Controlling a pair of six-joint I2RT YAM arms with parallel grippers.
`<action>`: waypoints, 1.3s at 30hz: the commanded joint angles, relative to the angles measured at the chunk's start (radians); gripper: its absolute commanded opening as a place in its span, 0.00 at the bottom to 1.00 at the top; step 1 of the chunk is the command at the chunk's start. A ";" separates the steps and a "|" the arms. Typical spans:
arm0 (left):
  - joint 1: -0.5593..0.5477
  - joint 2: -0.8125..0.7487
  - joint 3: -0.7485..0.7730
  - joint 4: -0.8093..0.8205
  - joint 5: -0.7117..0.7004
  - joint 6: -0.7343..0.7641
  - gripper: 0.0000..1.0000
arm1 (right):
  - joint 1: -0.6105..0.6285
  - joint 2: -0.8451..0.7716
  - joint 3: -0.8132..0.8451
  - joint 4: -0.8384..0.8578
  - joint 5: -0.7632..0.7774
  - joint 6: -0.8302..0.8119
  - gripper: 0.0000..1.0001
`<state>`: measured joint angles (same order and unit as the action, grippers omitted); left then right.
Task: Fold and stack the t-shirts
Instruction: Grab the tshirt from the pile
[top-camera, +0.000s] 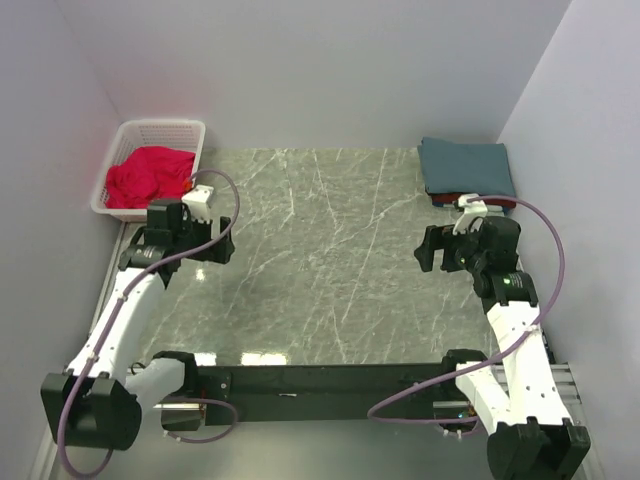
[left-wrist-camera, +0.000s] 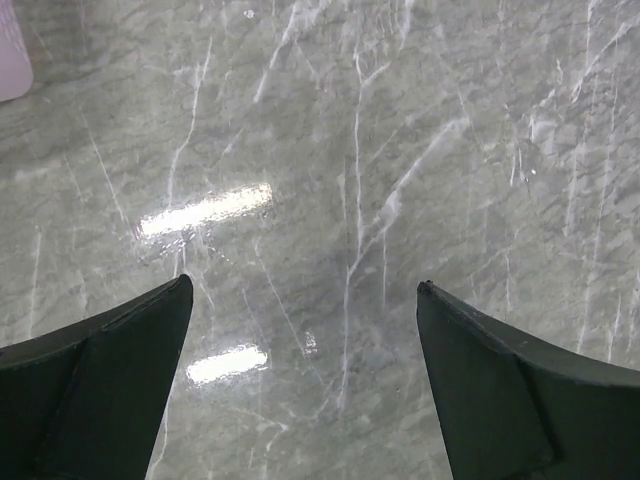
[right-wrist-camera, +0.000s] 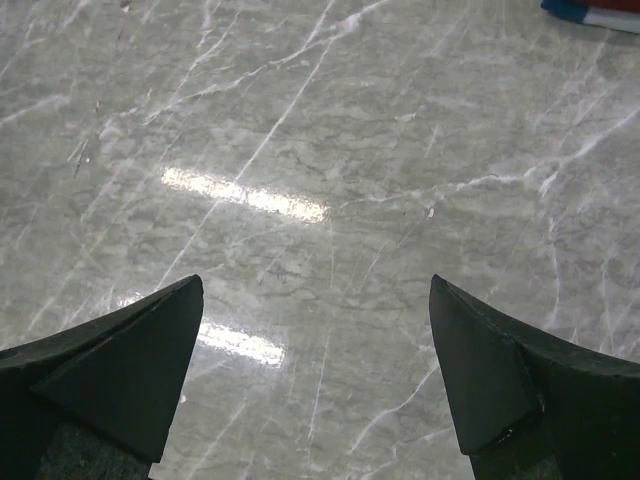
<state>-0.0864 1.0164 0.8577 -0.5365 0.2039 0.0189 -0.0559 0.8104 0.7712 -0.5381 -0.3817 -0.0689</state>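
Though partway done, shows folded teal-blue t-shirt (top-camera: 467, 168) stacked on a red t-shirt (top-camera: 447, 197). Leaves crumpled red t-shirts (top-camera: 150, 177) in basket (top-camera: 165, 127). Holds nothing in wide-spread left gripper (left-wrist-camera: 305, 290) or right gripper (right-wrist-camera: 315, 285).

Beyond the left pincer (left-wrist-camera: 305, 285), to its left side, the red t-shirts (top-camera: 150, 172) lie crumpled in the basket (top-camera: 165, 128). How many they are cannot be told. The left wrist camera (top-camera: 203, 195) hides the near corner of the basket. In the left wrist view only a pale corner of this basket shows, cut by the picture's left edge.

Just beyond the right pincer (right-wrist-camera: 318, 280), the teal t-shirt (top-camera: 465, 165) covers the pile (right-wrist-camera: 595, 10). The darker red t-shirt (top-camera: 447, 197) under it shows only a thin edge, partly hidden by the right wrist camera (top-camera: 473, 207). In the right wrist view the top edge cuts the pile. The bottom edge cuts the fingers (left-wrist-camera: 90, 400) of both pincers.
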 joint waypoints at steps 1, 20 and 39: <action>0.035 0.065 0.087 0.033 0.018 0.012 0.99 | -0.009 0.006 0.000 0.027 -0.019 -0.006 1.00; 0.493 1.135 1.173 0.062 0.081 0.012 0.98 | -0.025 0.122 0.022 0.024 -0.029 -0.002 1.00; 0.497 1.269 1.264 0.199 0.108 -0.011 0.14 | -0.045 0.193 0.042 0.012 -0.037 -0.002 0.98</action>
<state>0.4156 2.3886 2.1098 -0.4133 0.2668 0.0071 -0.0925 1.0054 0.7723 -0.5388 -0.4061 -0.0708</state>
